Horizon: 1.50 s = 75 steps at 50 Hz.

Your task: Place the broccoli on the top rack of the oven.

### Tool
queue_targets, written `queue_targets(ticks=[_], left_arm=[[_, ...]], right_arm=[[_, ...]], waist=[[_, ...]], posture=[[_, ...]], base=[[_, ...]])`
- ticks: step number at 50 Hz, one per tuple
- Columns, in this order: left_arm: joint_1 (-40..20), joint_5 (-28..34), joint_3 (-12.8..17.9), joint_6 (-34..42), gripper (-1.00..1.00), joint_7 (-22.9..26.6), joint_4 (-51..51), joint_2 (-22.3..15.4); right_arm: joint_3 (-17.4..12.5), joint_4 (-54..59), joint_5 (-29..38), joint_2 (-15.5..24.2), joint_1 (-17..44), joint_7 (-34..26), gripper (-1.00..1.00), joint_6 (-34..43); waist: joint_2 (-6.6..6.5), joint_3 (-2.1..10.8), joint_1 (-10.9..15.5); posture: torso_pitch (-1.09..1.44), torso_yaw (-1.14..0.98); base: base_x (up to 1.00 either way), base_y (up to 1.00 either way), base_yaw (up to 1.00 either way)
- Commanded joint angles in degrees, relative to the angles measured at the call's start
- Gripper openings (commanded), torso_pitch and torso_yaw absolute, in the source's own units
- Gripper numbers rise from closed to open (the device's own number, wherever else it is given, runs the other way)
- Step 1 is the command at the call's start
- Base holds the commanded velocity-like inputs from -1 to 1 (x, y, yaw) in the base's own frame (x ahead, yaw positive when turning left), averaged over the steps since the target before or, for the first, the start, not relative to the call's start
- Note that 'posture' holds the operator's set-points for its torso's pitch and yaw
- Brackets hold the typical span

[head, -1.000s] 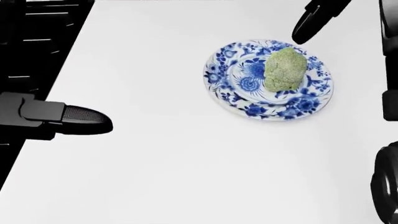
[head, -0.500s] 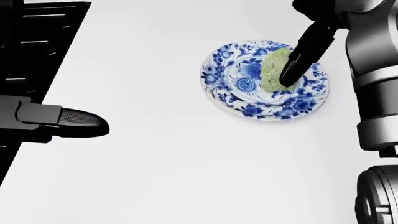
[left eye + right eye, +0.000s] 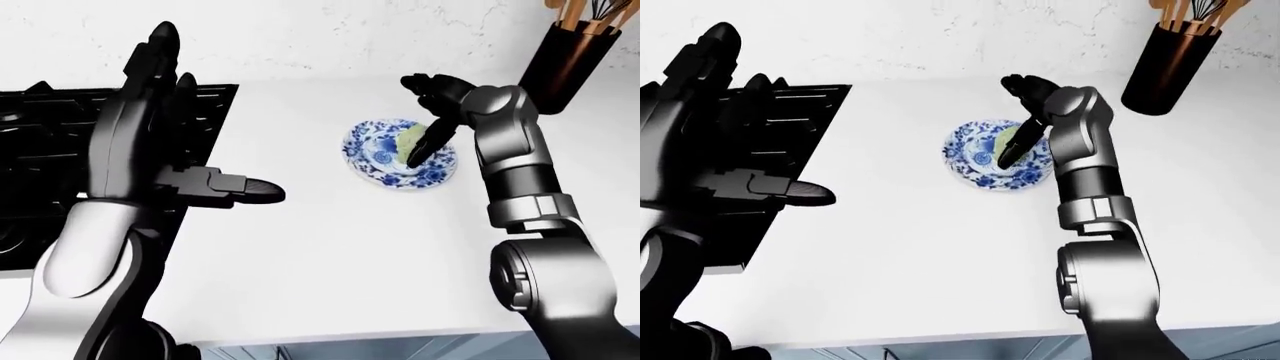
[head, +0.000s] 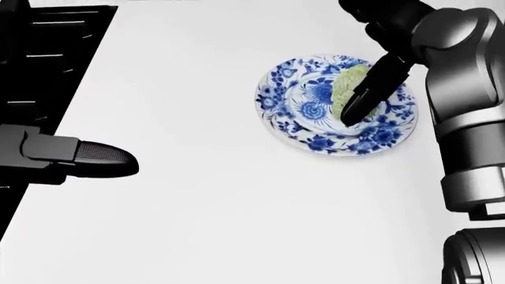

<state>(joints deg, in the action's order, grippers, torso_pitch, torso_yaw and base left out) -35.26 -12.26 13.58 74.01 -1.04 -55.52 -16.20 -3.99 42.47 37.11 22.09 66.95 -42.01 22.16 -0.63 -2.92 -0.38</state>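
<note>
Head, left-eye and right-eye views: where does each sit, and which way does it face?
Head view: on the head, looking steeply down at the plate with broccoli on the counter; right hand and arm show, plus one left finger.
Left-eye view: on the head, looking forward over the counter toward the wall; left hand is raised, open.
Right-eye view: almost the same picture, with the utensil holder.
All share the plate.
</note>
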Motion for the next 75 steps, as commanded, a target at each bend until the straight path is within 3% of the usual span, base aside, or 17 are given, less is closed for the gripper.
queue_targets(ticks=[1, 18, 24, 27, 30, 41, 49, 60, 75], left_arm=[[-1.7, 0.1, 0.79, -1.22, 1.0, 0.0, -0.82, -0.46], [-1.35, 0.12, 1.01, -1.12, 1.0, 0.1, -1.13, -0.68], [-1.34, 0.0, 1.23, -0.9, 1.0, 0.17, -1.4, -0.73], [-1.31, -0.05, 1.47, -0.73, 1.0, 0.25, -1.54, -0.85], [-1.28, -0.1, 1.64, -0.68, 1.0, 0.25, -1.61, -0.94], [-1.57, -0.17, 2.16, -0.75, 1.0, 0.3, -1.19, -1.56], [-1.92, -0.81, 3.05, -0.05, 1.0, 0.34, -1.55, -1.96], [-1.33, -1.21, 3.06, -0.44, 1.0, 0.07, -1.55, -2.17], [-1.04, -0.68, 1.74, 0.08, 1.0, -0.17, -2.22, -1.86]], right_arm=[[-0.07, -2.34, -0.36, 0.82, 1.99, 0.58, 1.0, -0.8], [-0.04, -5.96, 0.44, 0.61, -2.41, -0.82, 0.97, -0.11], [-0.06, -5.77, 0.43, 0.72, -2.21, -0.62, 0.71, -0.13], [-0.09, -5.88, 0.37, 0.72, -2.14, -0.76, 0.7, -0.07], [0.01, -6.35, 0.56, 0.74, -2.55, -1.11, 0.48, 0.08], [0.14, -7.49, 1.45, 0.59, -3.75, -1.89, 0.36, -0.18], [0.14, -7.33, 1.69, 0.56, -3.07, -2.36, -0.09, -0.69], [0.05, -7.3, 1.9, 0.74, -2.13, -2.32, -0.22, -1.08], [-1.16, -22.31, 2.5, 1.77, -1.79, -6.6, -0.65, 5.38]], waist=[[0.04, 1.52, 0.01], [0.02, 1.65, -0.03], [0.0, 1.63, -0.07], [0.03, 1.67, -0.06], [0.07, 1.68, -0.07], [0.18, 1.66, -0.04], [0.16, 1.58, -0.06], [0.04, 1.64, -0.05], [-0.02, 1.24, 0.06]], posture=[[0.0, 0.0], [0.0, 0.0], [0.0, 0.0], [0.0, 0.0], [0.0, 0.0], [0.0, 0.0], [0.0, 0.0], [0.0, 0.0], [0.0, 0.0]], base=[[0.0, 0.0, 0.0], [0.0, 0.0, 0.0], [0.0, 0.0, 0.0], [0.0, 0.0, 0.0], [0.0, 0.0, 0.0], [0.0, 0.0, 0.0], [0.0, 0.0, 0.0], [0.0, 0.0, 0.0], [0.0, 0.0, 0.0]])
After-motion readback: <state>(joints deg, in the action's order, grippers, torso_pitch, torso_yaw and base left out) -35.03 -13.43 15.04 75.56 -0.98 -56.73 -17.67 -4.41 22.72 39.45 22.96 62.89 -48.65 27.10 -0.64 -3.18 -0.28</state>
